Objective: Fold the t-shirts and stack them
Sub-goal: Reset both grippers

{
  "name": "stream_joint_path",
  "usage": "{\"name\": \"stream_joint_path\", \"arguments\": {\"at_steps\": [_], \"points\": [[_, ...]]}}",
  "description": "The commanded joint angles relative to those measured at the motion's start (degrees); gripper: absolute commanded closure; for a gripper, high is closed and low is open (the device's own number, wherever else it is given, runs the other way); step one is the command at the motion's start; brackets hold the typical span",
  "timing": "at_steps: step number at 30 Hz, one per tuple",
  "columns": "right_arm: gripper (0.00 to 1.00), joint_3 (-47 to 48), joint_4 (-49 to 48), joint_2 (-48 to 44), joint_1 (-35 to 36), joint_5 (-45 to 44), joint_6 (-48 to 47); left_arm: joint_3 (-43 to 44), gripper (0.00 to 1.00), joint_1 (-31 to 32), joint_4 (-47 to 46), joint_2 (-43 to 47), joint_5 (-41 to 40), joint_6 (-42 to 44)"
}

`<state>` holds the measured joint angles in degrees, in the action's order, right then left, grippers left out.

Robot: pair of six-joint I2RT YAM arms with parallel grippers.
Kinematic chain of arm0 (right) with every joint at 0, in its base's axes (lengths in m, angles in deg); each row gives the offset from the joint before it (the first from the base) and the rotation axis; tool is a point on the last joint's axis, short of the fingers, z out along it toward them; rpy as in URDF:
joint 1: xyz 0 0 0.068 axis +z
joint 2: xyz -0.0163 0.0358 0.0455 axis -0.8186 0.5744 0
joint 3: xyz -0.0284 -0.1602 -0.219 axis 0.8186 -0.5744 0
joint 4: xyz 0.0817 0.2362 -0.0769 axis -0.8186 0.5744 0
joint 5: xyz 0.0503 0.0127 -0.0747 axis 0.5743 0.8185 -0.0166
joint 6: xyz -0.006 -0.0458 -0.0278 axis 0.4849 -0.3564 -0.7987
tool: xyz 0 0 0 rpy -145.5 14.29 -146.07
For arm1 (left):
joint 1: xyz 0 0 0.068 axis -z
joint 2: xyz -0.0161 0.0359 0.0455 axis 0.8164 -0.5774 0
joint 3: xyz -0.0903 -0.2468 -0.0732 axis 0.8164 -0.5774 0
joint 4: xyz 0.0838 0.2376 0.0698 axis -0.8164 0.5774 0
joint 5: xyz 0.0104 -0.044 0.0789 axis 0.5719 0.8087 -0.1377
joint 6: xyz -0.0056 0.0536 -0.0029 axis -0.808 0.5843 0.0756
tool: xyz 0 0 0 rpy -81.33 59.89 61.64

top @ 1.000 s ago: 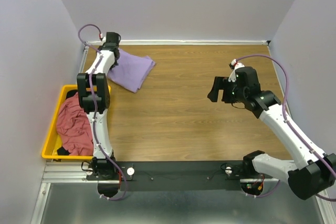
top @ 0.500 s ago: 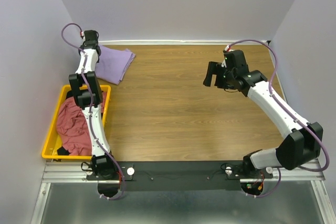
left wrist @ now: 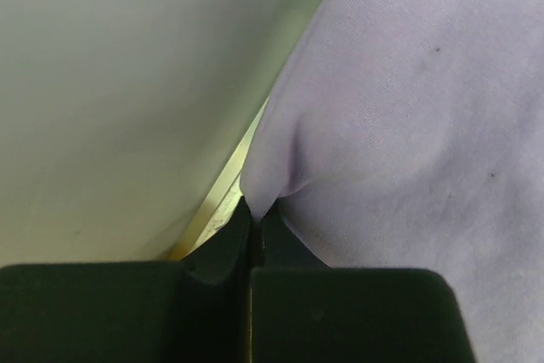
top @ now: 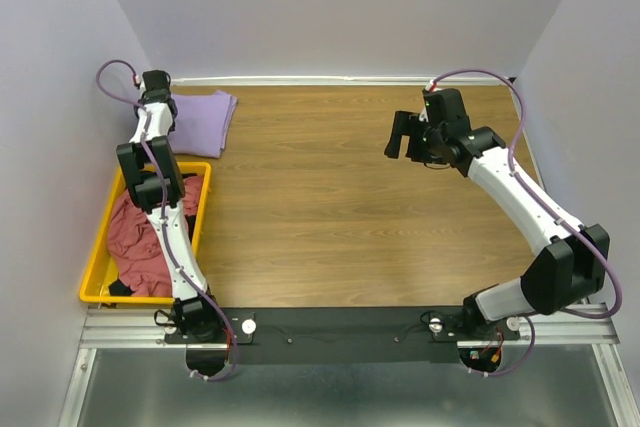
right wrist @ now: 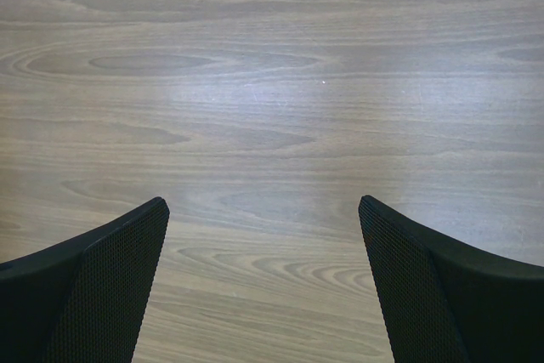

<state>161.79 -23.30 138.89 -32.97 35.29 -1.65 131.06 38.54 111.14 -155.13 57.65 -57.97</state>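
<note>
currently my left gripper point(left wrist: 252, 229) pinches the folded lavender t-shirt point(top: 203, 119) at far left; my right gripper point(right wrist: 263, 282) gapes empty; the red-pink t-shirt point(top: 138, 232) lies unfolded in the bin point(top: 93, 269).

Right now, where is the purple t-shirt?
In the top view the purple t-shirt lies at the far-left corner of the table, just beyond the yellow bin, its edge pinched in the shut left hand.

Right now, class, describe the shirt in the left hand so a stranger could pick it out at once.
Find the far left corner of the wooden table, beyond the yellow bin. The lavender t-shirt lies there, its edge pinched in the left hand; the red-pink shirt sits in the bin.
</note>
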Motion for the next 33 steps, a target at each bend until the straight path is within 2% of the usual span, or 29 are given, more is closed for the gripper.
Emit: {"name": "stream_joint_path", "arguments": {"at_steps": [1, 3, 5, 8, 10, 18, 21, 29, 30, 33], "points": [[0.0, -0.31, 0.51, -1.54, 0.26, -1.38, -0.15, -2.04, 0.94, -1.04, -1.64, 4.56, -1.3, -2.96], [0.0, -1.11, 0.51, -2.95, 0.26, -1.99, -0.23, -2.49, 0.91, -1.04, -1.91, 5.09, -1.39, -3.49], [0.0, -2.16, 0.51, -3.74, 0.26, -2.35, -0.15, -2.93, 0.84, -1.04, -1.91, 5.8, -1.65, -4.45], [0.0, -3.22, 0.51, -5.41, 0.26, -2.35, -0.06, -5.03, 0.65, -1.04, -2.43, 7.99, -1.65, -5.33], [0.0, -3.75, 0.51, -6.64, 0.35, -2.52, 0.03, -6.52, 0.6, -0.87, -4.01, 10.45, -1.57, -5.43], [0.0, -4.89, 1.03, -12.62, 0.26, -4.9, -0.5, -10.92, 0.58, 1.06, -6.04, 19.67, 0.1, -5.6], [0.0, -4.72, 2.0, -16.39, 0.26, -6.74, -0.85, -13.29, 0.58, 3.17, -6.39, 24.76, 4.4, -5.95], [0.0, -5.77, 4.82, -29.92, 0.26, -17.54, -5.59, -25.68, 0.57, 16.09, -9.47, 44.36, 9.59, -9.73], [0.0, -5.94, 4.99, -31.24, 0.26, -18.34, -6.21, -26.82, 0.57, 20.19, -9.56, 46.47, 9.68, -11.3], [0.0, -6.73, 5.96, -36.78, 0.26, -20.54, -8.75, -32.88, 0.57, 26.09, -10.34, 55.96, 9.78, -15.86]]}}
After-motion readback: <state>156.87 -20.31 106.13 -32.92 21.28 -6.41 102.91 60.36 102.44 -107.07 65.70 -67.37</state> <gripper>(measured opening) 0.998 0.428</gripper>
